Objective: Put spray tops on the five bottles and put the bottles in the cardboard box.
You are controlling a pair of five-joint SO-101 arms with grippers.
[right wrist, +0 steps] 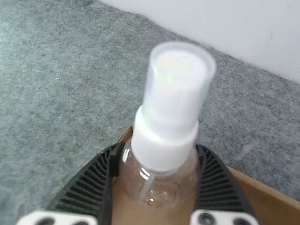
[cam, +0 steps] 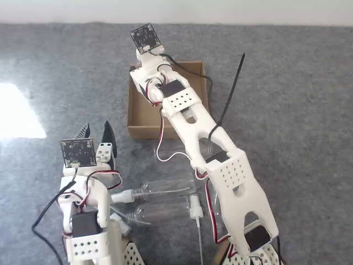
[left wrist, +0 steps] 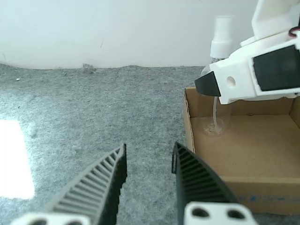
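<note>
My right gripper [right wrist: 154, 176] is shut on a clear bottle [right wrist: 157, 185] with a white spray top [right wrist: 171, 108], holding it upright over the cardboard box [cam: 142, 118]. From the left wrist view the same bottle [left wrist: 216, 115] hangs inside the box [left wrist: 243, 150] under the right gripper [left wrist: 211, 86]. My left gripper [left wrist: 149, 161] stands open with nothing between its fingers, over the grey felt left of the box. In the high view it [cam: 95, 132] is at the lower left. Two clear bottles [cam: 165, 187] [cam: 162, 211] lie on the table between the arm bases, and a loose spray top [cam: 195, 208] lies beside them.
Grey felt [cam: 287, 88] covers the table, with a white wall behind. A bright patch of light [cam: 16, 113] falls at the left. The right arm [cam: 209, 149] stretches across the middle toward the box, and a black cable [cam: 231, 88] rises from it.
</note>
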